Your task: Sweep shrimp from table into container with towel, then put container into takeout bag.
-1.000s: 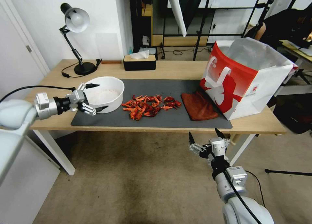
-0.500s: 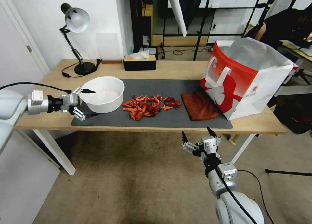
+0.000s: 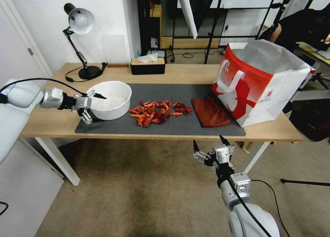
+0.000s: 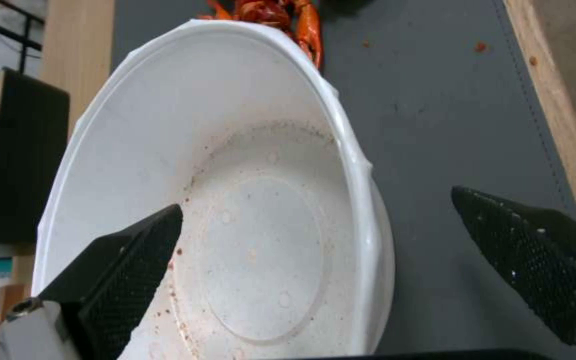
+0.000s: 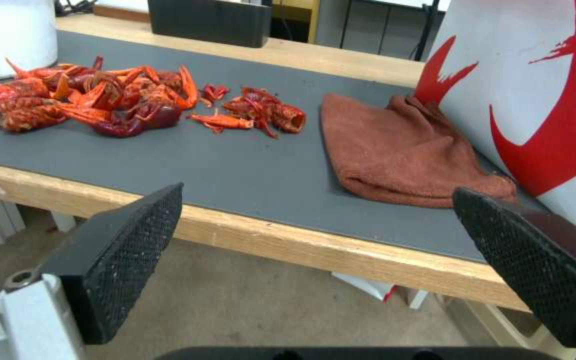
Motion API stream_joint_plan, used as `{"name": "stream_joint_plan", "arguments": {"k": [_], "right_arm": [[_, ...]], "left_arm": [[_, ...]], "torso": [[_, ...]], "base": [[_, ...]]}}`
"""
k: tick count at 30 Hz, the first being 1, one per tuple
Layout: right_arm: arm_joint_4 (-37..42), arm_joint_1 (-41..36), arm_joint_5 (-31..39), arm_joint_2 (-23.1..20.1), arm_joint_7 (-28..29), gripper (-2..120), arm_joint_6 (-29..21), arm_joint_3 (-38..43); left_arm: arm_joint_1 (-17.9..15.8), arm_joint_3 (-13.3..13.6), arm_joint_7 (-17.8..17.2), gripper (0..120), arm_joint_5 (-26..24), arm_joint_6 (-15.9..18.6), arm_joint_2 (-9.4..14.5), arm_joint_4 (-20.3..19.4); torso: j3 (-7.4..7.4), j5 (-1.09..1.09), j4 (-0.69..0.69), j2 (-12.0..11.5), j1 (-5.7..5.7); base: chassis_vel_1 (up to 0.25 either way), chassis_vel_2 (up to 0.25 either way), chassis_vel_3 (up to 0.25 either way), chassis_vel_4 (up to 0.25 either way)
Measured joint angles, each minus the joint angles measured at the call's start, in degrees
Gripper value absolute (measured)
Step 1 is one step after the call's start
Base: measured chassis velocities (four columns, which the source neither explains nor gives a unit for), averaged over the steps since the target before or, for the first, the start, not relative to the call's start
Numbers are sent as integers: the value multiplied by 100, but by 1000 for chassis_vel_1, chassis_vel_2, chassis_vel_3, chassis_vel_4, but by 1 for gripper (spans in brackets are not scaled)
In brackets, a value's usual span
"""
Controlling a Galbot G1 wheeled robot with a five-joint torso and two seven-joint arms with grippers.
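Left gripper [image 3: 93,108] at container [image 3: 110,99] rim, left of centre frame; jaws wide, nothing clamped.

Straddling near wall: one finger [image 4: 125,260] inside bowl, other outside over mat. Shrimp [image 3: 158,112] heaped just right of container at centre frame, touching or nearly so. Towel [image 3: 209,112] right of pile, against takeout bag [image 3: 257,82] on table [image 3: 275,130]. Right gripper [image 3: 213,151] lower centre, below table edge, wide open, empty, facing towel; judged the nearer arm.

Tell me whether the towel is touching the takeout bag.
Touching. In the right wrist view the towel lies with its far corner pressed against the front of the takeout bag, with a wedge of mat showing between them nearer the camera.
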Motion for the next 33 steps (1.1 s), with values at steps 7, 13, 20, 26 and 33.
{"name": "stream_joint_plan", "arguments": {"k": [7,13,20,26,33], "right_arm": [[-39,-7,-29,0,4,100,16,-9],[-56,-21,-35,0,10,100,33,-9],[-69,-28,-36,0,19,100,55,12],[-100,-29,-36,0,21,100,71,23],[-114,-30,-49,0,21,100,88,6]], "left_arm": [[-865,704,618,100,418,-235,-233,453],[-1185,952,683,100,754,-489,-381,726],[-1282,1059,784,93,1034,-599,-521,860],[-1321,1128,827,69,1232,-702,-584,920],[-1411,1205,948,45,1255,-754,-587,933]], "torso": [[0,0,0,0,-1],[0,0,0,0,0],[0,0,0,0,-1],[-1,0,0,0,-1],[-1,0,0,0,0]], "base": [[0,0,0,0],[0,0,0,0],[0,0,0,0],[0,0,0,0],[0,0,0,0]]}}
